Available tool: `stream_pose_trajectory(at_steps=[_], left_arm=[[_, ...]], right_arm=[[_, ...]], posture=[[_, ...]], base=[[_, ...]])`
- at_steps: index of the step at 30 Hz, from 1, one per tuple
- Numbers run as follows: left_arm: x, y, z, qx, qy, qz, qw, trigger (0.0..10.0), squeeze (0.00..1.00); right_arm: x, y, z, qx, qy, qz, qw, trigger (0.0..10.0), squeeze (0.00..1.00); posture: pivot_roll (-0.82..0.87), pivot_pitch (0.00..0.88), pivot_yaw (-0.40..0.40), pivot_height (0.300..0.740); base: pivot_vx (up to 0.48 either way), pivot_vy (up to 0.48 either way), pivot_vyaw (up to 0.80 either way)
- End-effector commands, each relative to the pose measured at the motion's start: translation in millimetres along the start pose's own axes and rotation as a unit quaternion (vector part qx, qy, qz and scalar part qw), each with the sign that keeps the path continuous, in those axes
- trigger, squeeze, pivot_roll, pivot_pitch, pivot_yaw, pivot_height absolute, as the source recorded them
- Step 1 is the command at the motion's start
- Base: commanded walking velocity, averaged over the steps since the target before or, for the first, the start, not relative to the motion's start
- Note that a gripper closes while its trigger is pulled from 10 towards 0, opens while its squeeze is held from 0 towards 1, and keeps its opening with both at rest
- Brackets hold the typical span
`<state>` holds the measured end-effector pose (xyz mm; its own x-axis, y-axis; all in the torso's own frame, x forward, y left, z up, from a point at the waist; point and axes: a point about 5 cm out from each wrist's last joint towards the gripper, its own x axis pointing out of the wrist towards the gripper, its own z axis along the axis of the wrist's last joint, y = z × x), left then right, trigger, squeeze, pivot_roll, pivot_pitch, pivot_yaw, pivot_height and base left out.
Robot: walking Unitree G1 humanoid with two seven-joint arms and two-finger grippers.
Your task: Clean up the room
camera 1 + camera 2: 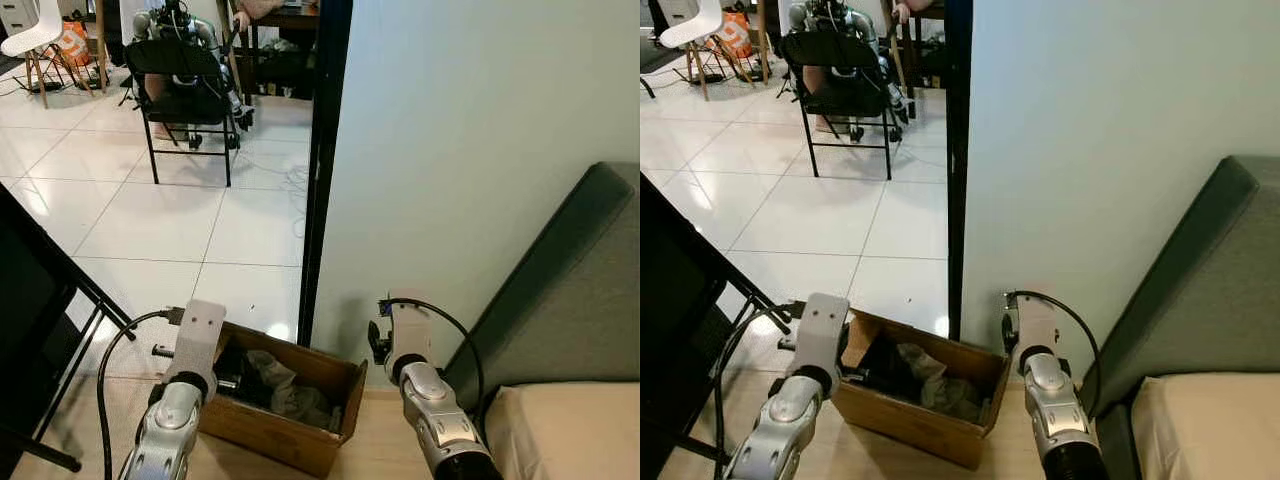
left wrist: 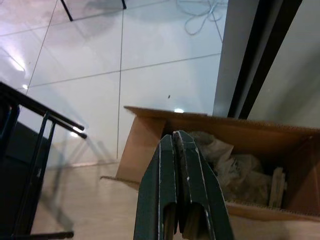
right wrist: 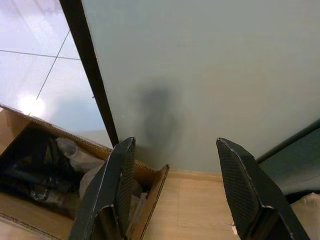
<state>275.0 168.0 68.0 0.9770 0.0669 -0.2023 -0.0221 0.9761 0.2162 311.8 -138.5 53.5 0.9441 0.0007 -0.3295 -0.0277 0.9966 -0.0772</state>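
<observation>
- White tiled floor (image 1: 150, 230) meets wood flooring beside a pale wall (image 1: 470, 150).
- Cardboard box (image 1: 285, 425) of crumpled items sits against the wall's dark edge.
- Left gripper (image 2: 181, 150) pressed together above the box; right gripper (image 3: 177, 170) spread wide near the wall.

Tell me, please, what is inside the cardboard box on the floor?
The cardboard box holds crumpled pale plastic beside dark items that cannot be made out. Whatever lies beneath them is covered.

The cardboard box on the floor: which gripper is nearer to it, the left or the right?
Left. The left gripper hangs shut over the box, above its near left end. The right gripper, open, is beside the box's right end, facing the wall.
</observation>
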Motion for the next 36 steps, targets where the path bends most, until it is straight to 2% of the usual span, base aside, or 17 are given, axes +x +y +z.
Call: stream_pose_trajectory(at_steps=[1, 12, 15, 29, 33, 36], left_arm=[[-2.0, 0.4, -1.3, 0.007, 0.001, 0.003, 1.000, 10.0, 0.00], [-5.4, 6.3, -1.7, 0.012, 0.002, 0.007, 1.000, 10.0, 0.00], [-7.0, 3.7, -1.6, 0.026, -0.002, -0.006, 1.000, 10.0, 0.00], [-7.0, -1.6, 4.2, 0.020, -0.018, -0.043, 0.999, 10.0, 0.00], [-7.7, 1.6, 2.7, 0.011, -0.011, -0.036, 0.999, 10.0, 0.00], [-7.9, 6.1, 0.5, -0.009, -0.006, -0.017, 1.000, 10.0, 0.00]], right_arm=[[-0.6, 1.7, -0.7, -0.003, 0.008, 0.009, 1.000, 10.0, 0.00], [-2.6, 6.0, 1.2, -0.004, 0.018, 0.026, 1.000, 10.0, 0.00], [-3.6, 5.8, 0.2, -0.001, 0.021, 0.025, 0.999, 10.0, 0.00], [-8.7, 3.7, -1.9, 0.003, 0.034, 0.026, 0.999, 10.0, 0.00], [-10.4, 3.3, 0.4, -0.001, 0.025, 0.024, 0.999, 10.0, 0.00], [-16.1, 1.3, 8.6, 0.010, -0.018, 0.011, 1.000, 10.0, 0.00]], posture=[[-0.02, 0.100, -0.052, 0.740], [-0.01, 0.121, -0.058, 0.740], [-0.01, 0.121, -0.058, 0.740], [-0.02, 0.135, -0.042, 0.740], [-0.02, 0.136, -0.035, 0.740], [-0.03, 0.126, -0.030, 0.740]], base=[[0.000, 0.000, 0.00], [0.000, 0.000, -0.75], [0.000, 0.000, -0.80], [0.000, 0.000, -0.80], [0.000, 0.000, -0.80], [0.000, 0.000, -0.80]])
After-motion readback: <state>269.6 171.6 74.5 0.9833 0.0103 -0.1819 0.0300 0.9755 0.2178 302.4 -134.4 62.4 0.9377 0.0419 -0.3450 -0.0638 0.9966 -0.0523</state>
